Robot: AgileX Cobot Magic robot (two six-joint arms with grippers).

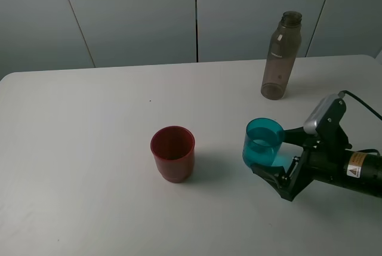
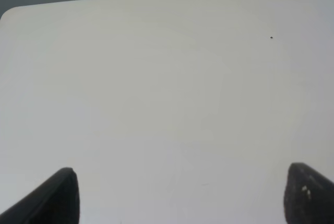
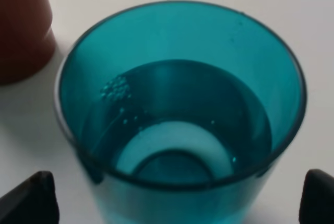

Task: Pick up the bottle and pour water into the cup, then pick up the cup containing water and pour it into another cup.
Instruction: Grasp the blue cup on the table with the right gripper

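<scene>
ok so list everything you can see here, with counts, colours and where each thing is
table: one, white, under everything
wall panels: several, grey, behind the table
bottle: one, smoky grey-brown, uncapped, upright at back right
teal cup: one, translucent teal, holding water, front right
red cup: one, opaque red, upright near the middle, left of the teal cup
right gripper: one, black, open, fingers either side of the teal cup
left gripper: one, black, open, above the table, holding nothing

The cup point(image 3: 177, 104) is glossy translucent plastic, the table point(image 1: 89, 148) smooth matt
</scene>
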